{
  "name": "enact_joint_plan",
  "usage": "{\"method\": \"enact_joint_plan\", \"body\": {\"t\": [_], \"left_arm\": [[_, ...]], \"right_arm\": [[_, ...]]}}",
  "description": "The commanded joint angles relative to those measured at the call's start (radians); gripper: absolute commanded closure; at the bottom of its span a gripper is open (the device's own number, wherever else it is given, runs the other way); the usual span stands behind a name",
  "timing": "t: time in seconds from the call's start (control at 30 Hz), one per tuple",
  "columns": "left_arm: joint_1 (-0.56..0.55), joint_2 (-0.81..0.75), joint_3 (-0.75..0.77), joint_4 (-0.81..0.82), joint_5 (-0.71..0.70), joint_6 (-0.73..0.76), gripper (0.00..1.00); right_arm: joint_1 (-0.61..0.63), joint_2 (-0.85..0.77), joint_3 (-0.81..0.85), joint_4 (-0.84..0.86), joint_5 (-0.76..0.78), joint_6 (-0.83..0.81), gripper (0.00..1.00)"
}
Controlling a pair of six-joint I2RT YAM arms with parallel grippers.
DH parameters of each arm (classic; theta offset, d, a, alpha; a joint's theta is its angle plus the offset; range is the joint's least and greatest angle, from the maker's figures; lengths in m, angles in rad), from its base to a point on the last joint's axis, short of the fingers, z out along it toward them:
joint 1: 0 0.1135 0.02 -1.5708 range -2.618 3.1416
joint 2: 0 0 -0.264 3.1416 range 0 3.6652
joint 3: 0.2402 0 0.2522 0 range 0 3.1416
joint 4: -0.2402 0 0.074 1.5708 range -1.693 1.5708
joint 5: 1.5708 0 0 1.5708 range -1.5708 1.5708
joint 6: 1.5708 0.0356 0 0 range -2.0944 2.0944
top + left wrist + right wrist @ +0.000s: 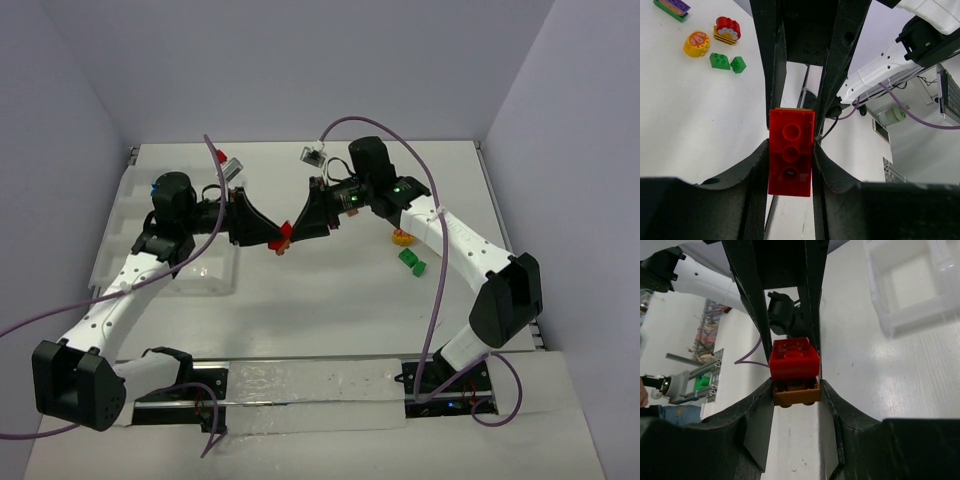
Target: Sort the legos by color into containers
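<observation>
A red brick (pixel 283 238) and an orange brick stuck to it hang above the table's middle, between both grippers. My left gripper (pixel 272 241) is shut on the red brick (pixel 791 152). My right gripper (pixel 297 229) is shut on the orange brick (pixel 796 393), with the red brick (pixel 794 357) on top of it. In the left wrist view only a thin orange edge shows behind the red brick. The clear divided tray (pixel 212 283) lies at the left, and its compartments (pixel 905 285) look empty in the right wrist view.
Loose pieces lie right of centre: a yellow rounded piece (pixel 696 44), a red rounded piece (pixel 727 30), two green bricks (pixel 720 61) and a purple-and-green piece (pixel 672 7). The top view shows the yellow piece (pixel 402 237) and a green brick (pixel 412 262).
</observation>
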Motion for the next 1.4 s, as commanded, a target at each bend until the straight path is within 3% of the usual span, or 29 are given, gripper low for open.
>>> {"method": "enact_joint_plan", "body": {"t": [0.0, 0.23, 0.4, 0.5, 0.57, 0.73, 0.9, 1.37], "left_arm": [[0.104, 0.001, 0.058, -0.024, 0.006, 0.051, 1.00], [0.258, 0.011, 0.116, -0.062, 0.072, 0.088, 1.00], [0.412, 0.013, 0.209, -0.283, 0.028, 0.300, 1.00], [0.543, 0.034, 0.275, -0.453, -0.102, 0.439, 1.00], [0.624, 0.074, 0.340, -0.565, -0.276, 0.541, 1.00], [0.810, 0.194, 0.429, -0.608, -0.448, 0.628, 1.00], [0.836, 0.277, 0.456, -0.623, -0.537, 0.714, 1.00], [0.836, 0.547, 0.505, -0.519, -0.664, 0.732, 0.94]], "right_arm": [[0.013, 0.011, 0.041, -0.067, -0.012, -0.064, 1.00], [0.013, 0.021, 0.035, -0.131, -0.003, -0.123, 1.00], [0.013, 0.026, 0.053, -0.165, 0.099, -0.150, 1.00], [0.013, 0.057, 0.108, -0.206, 0.212, -0.168, 1.00], [0.013, 0.081, 0.140, -0.219, 0.279, -0.170, 1.00], [0.013, 0.124, 0.208, -0.227, 0.413, -0.202, 1.00], [0.014, 0.170, 0.258, -0.212, 0.520, -0.234, 1.00], [0.011, 0.284, 0.275, -0.113, 0.544, -0.231, 1.00]]}}
